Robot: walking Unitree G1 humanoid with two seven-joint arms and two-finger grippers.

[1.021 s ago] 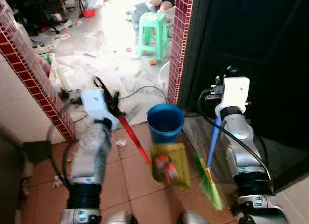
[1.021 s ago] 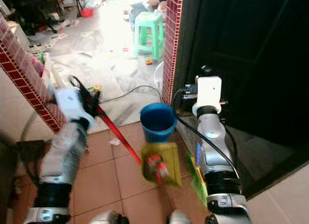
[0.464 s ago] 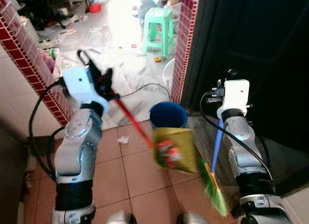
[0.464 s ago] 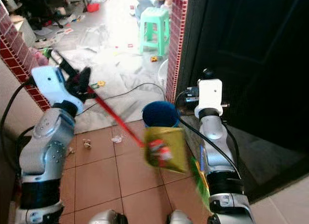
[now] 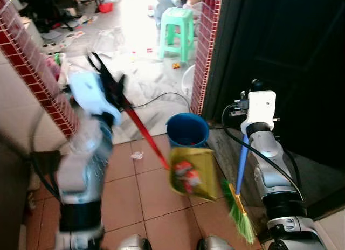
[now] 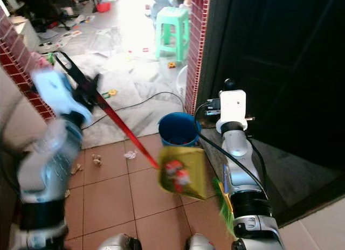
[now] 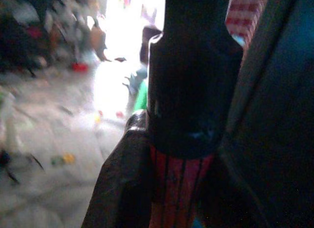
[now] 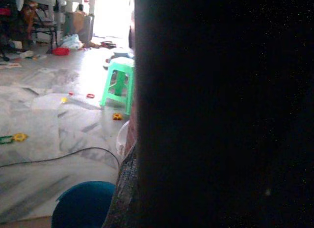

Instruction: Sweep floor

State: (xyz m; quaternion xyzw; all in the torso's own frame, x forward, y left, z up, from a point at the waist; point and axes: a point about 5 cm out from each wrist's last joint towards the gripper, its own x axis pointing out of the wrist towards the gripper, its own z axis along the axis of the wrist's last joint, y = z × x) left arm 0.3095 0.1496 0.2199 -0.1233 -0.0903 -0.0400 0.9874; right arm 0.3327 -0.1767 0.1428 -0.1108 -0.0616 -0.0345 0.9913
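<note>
My left gripper (image 5: 110, 84) is raised at the left and shut on the red handle (image 5: 144, 134) of a yellow dustpan (image 5: 192, 174). The pan hangs tilted just in front of a blue bucket (image 5: 187, 130), with red and white litter in it. In the left wrist view, black fingers (image 7: 189, 90) clamp the red handle (image 7: 176, 198). My right gripper (image 5: 254, 87) is held up by the dark doorway, shut on a broom with a blue stick (image 5: 242, 159) and green bristles (image 5: 240, 220) near the floor.
A red-tiled pillar (image 5: 205, 50) stands just behind the bucket, and a red-tiled wall (image 5: 32, 72) is at the left. Beyond lie a green stool (image 5: 176, 26), a black cable (image 5: 156, 99) and scattered litter. Scraps (image 5: 137, 154) lie on the brown tiles.
My left arm swung up and is blurred with motion. The dustpan rose a little, still tilted beside the bucket. The right arm and broom stayed nearly still.
</note>
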